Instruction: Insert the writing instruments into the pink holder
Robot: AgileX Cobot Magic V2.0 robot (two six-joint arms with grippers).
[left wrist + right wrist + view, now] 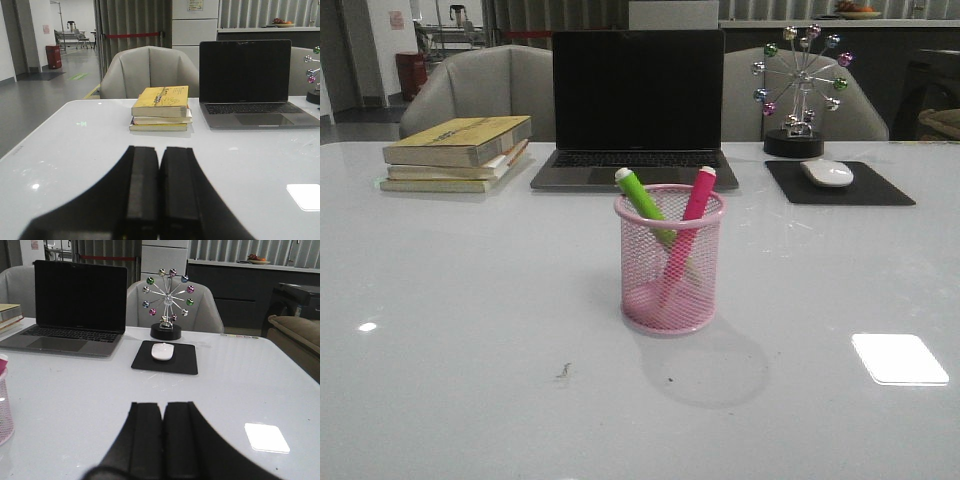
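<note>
Left gripper point(159, 192) jaws closed, empty, books point(161, 108), laptop point(250, 82) beyond

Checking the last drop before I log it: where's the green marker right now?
In the front view, the green marker stands tilted inside the pink holder at table centre, crossing the pink marker, in front of the laptop.

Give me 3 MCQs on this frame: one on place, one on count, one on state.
1. Where does the pink cup stand?
A. on the books
B. on the table in front of the laptop
C. on the mouse pad

2. How many markers are in the cup?
A. one
B. two
C. three

3. How is the left gripper?
A. shut, holding nothing
B. wide open
C. shut on a marker

Answers: 1 B, the front view shows the cup on bare table nearer than the laptop. 2 B, a green marker and a pink marker lean inside. 3 A, its fingers meet with nothing between them.
</note>
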